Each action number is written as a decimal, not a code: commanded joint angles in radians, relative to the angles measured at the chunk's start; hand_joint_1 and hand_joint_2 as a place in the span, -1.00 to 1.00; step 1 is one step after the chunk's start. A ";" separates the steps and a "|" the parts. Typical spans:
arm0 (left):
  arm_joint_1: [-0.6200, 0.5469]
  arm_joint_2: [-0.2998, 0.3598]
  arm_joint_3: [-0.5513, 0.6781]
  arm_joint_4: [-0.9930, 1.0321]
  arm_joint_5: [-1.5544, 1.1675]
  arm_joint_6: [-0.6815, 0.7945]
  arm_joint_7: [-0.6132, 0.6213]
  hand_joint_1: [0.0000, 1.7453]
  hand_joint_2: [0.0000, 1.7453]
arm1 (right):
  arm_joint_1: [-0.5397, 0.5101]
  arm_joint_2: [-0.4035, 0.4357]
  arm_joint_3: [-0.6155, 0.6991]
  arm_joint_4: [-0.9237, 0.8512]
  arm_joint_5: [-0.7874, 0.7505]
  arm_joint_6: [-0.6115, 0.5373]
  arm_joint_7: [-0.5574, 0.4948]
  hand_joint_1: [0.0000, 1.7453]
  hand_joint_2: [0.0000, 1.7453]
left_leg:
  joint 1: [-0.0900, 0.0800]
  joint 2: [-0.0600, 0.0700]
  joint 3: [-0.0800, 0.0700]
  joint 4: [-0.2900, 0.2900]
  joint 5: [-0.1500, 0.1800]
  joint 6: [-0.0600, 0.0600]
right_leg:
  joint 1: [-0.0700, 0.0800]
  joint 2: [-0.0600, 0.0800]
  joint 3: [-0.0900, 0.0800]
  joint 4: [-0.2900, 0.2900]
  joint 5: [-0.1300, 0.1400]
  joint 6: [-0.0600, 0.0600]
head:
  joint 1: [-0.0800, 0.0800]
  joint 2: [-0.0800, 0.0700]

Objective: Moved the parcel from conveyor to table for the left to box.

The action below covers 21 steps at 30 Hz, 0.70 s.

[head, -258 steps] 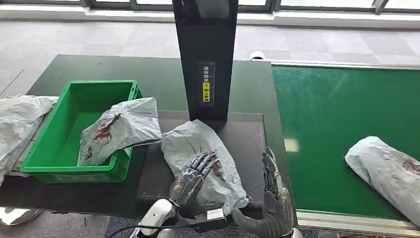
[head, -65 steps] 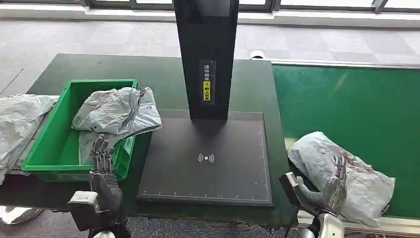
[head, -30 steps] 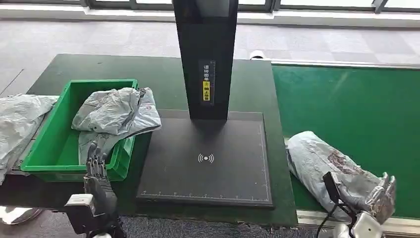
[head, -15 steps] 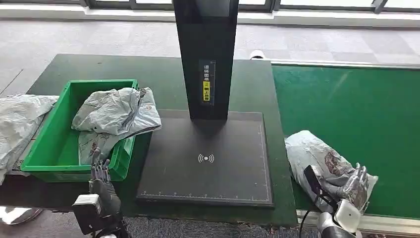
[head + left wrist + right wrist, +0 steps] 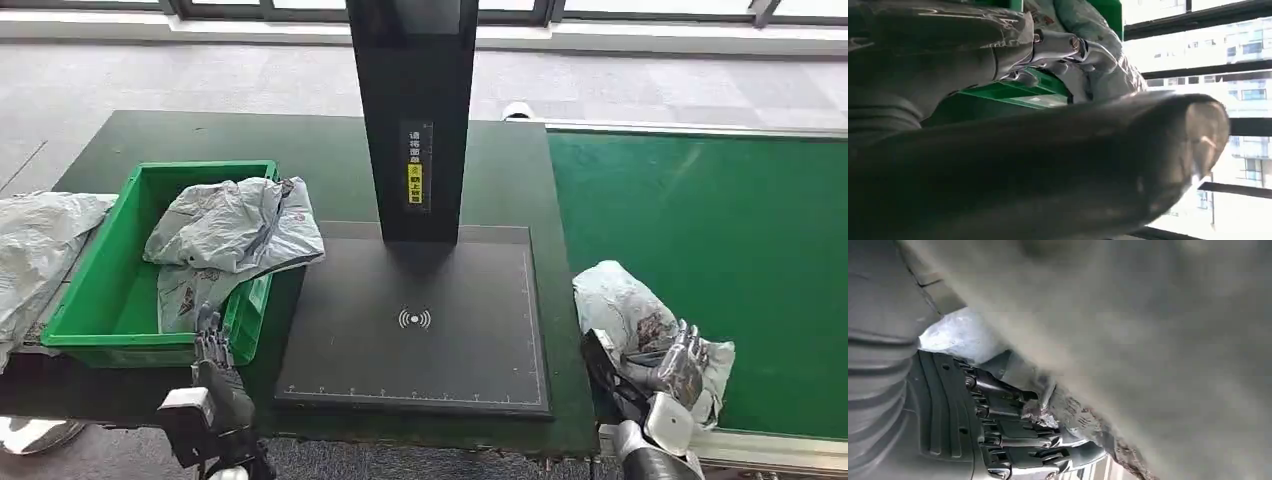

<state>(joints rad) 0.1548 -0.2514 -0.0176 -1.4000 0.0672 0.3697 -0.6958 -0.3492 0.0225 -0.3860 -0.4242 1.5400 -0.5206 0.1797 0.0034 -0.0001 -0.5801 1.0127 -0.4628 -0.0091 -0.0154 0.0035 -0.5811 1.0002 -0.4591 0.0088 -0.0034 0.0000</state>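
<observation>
Green conveyor point(image 5: 700, 220) edge: right hand point(image 5: 665, 365) grips parcel point(image 5: 625, 305); left hand point(image 5: 215, 365) hangs open.

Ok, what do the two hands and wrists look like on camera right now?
Left hand: dark metallic segmented fingers above a silver-grey block at the wrist. Right hand: the same dark, glossy fingers, a white rounded wrist and a black cable beside it. The wrist views show grey ribbed covers and thick grey thumbs.

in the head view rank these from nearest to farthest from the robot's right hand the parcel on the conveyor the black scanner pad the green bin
From the right hand:
1. Parcel on the conveyor: gripped by that hand, at the belt's near left edge.
2. Black scanner pad: centre of the table, left of the hand.
3. Green bin: far left of the table, holding other parcels.
</observation>
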 commanded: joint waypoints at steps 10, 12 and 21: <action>-0.025 0.161 -0.191 0.166 0.107 0.115 -0.002 -1.00 -1.00 | 0.003 0.019 0.147 0.100 0.015 0.168 -0.156 1.00 1.00 | 0.001 0.008 0.008 -0.002 -0.004 -0.002 | 0.002 0.008 0.007 -0.003 0.000 -0.001 | 0.000 0.000; -0.023 0.188 -0.211 0.167 0.118 0.127 -0.002 -1.00 -1.00 | -0.010 0.013 0.161 0.108 0.009 0.180 -0.196 1.00 1.00 | 0.001 0.011 0.009 -0.002 -0.004 -0.004 | 0.003 0.012 0.009 -0.003 0.001 -0.002 | 0.000 0.000; 0.088 0.197 -0.240 0.062 0.108 0.190 -0.002 -1.00 -1.00 | 0.043 0.100 -0.028 -0.315 -0.327 -0.177 -0.640 1.00 1.00 | 0.004 0.018 0.006 -0.001 -0.009 -0.007 | 0.007 0.018 0.010 0.000 -0.002 -0.006 | 0.000 0.000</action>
<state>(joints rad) 0.1687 -0.0901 -0.1919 -1.2935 0.1946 0.5329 -0.7011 -0.3626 0.0240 -0.2808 -0.4047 1.4682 -0.5401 -0.1316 0.0080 0.0146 -0.5726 1.0124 -0.4719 -0.0168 -0.0086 0.0185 -0.5685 1.0000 -0.4609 0.0028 -0.0031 0.0000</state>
